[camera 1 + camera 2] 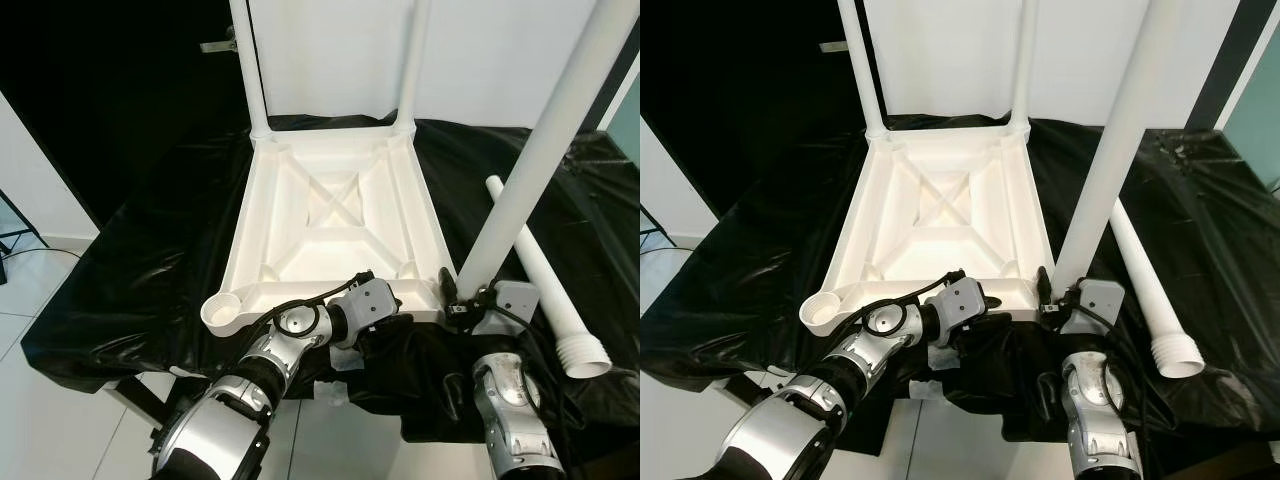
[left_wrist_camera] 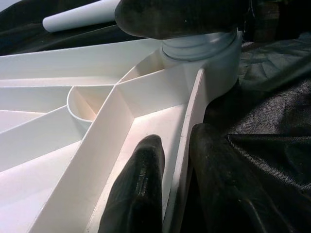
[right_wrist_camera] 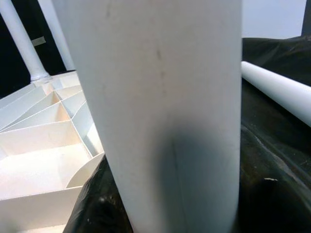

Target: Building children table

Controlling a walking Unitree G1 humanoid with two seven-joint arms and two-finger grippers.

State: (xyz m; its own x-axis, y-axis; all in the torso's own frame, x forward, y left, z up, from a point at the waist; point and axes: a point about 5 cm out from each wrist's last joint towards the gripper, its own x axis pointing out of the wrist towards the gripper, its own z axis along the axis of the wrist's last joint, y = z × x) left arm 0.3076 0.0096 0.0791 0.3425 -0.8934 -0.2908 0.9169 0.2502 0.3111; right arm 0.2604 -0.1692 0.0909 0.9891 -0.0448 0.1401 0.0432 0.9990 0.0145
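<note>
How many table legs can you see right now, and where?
4: two legs upright in the far corners, one at the near right corner, one loose on the black cloth.

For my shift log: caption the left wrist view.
Left gripper fingers straddle the upturned tabletop's near rim.

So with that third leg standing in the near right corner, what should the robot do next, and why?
Probably twist or press the third leg home in its socket. It leans rather than standing straight like the two far legs, so it may not be seated. The right pincer grips its base, and the left pincer clamps the tabletop's rim, bracing it.
</note>
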